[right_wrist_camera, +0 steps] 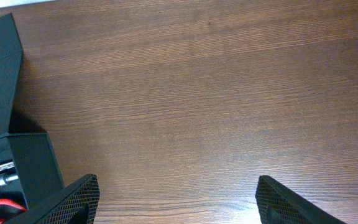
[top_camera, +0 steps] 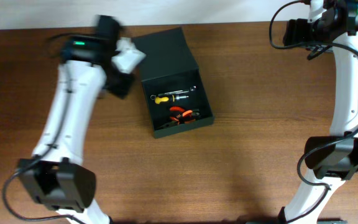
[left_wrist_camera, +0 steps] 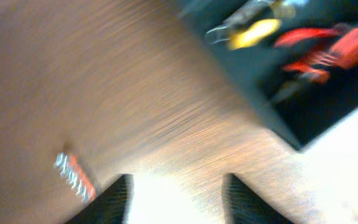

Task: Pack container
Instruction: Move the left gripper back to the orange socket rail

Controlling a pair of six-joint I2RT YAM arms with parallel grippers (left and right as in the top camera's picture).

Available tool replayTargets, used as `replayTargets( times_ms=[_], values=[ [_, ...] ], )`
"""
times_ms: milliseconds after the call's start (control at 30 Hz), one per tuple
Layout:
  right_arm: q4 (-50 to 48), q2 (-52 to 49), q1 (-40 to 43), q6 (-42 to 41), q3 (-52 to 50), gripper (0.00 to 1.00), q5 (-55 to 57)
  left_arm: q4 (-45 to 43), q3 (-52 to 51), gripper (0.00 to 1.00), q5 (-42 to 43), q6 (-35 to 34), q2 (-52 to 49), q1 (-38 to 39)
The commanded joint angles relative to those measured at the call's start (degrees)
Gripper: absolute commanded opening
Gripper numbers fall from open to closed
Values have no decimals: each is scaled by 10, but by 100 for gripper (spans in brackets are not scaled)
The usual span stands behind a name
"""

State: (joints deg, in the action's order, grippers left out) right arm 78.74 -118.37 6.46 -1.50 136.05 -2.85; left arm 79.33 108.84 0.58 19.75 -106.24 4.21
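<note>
The container (top_camera: 185, 127) sits on the tabletop (top_camera: 260, 155) just above the middle of the overhead frame. Its mouth faces up and its flap lid is thrown back, probably so tools can drop in from above. A yellow-handled screwdriver (top_camera: 166, 98) and red-handled pliers (top_camera: 182, 114) already lie inside, crosswise. Opened out, box and lid run from the upper left down toward the lower right, the front wall facing the frame's bottom edge. The left pincer (left_wrist_camera: 178, 180) hangs spread and empty just left of the box, near a small orange-and-silver item (left_wrist_camera: 73, 177) too blurred to name, likely its next pick. The right pincer (right_wrist_camera: 176, 186), spread wide and empty, waits at upper right, well apart.
</note>
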Motion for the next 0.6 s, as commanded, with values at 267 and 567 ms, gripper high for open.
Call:
replayTargets(
  times_ms=[267, 567],
  values=[
    [0, -1, 4, -5, -1, 81, 5, -28, -28, 99, 121, -37, -12, -225],
    [5, -1, 4, -5, -1, 81, 5, -98, -150, 96, 12, -37, -84, -240]
  ],
)
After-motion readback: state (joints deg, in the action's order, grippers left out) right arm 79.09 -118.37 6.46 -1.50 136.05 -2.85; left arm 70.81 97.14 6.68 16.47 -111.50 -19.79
